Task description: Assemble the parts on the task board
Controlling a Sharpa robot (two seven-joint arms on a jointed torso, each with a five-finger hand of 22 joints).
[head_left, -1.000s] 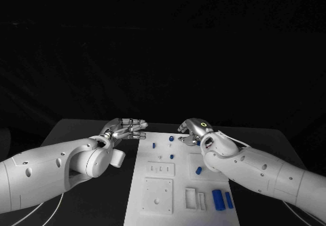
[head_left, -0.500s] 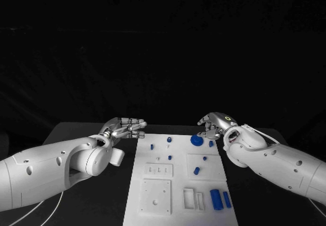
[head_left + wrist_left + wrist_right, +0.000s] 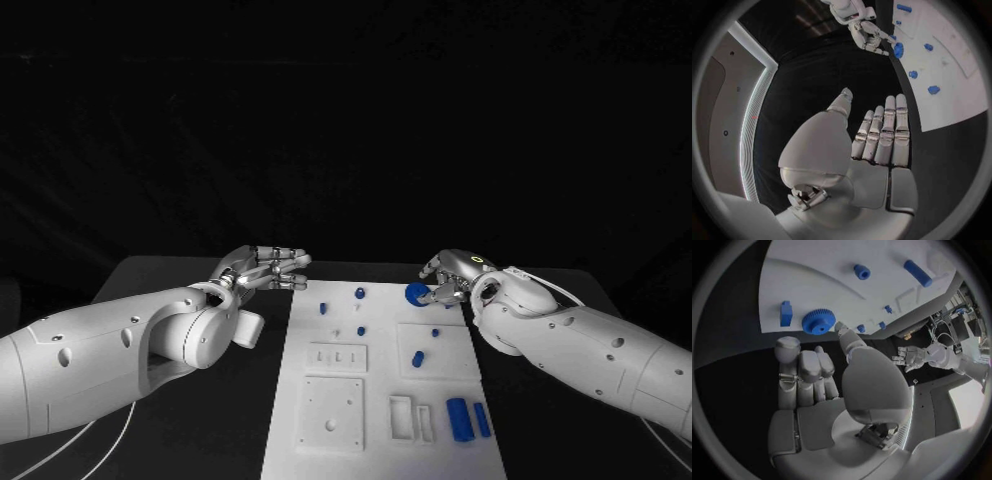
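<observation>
Since a second ago the right hand [image 3: 454, 277] has swung out from over the task board [image 3: 378, 400] to its far right corner, beside the blue gear [image 3: 417, 294] lying there. One fingertip seems to touch the gear's rim, perhaps to nudge it, and nothing is gripped. Its fingers are loosely parted, while the left hand [image 3: 267, 270] waits off the board's left edge, fingers straight and empty.

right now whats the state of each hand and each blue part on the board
left hand: open, holds nothing, beside the task board
right hand: fingers at the blue gear, grip cannot be told
blue gear: at the board's far right edge
blue cylinder: lying flat, near right
small blue peg: on the board, mid right
</observation>
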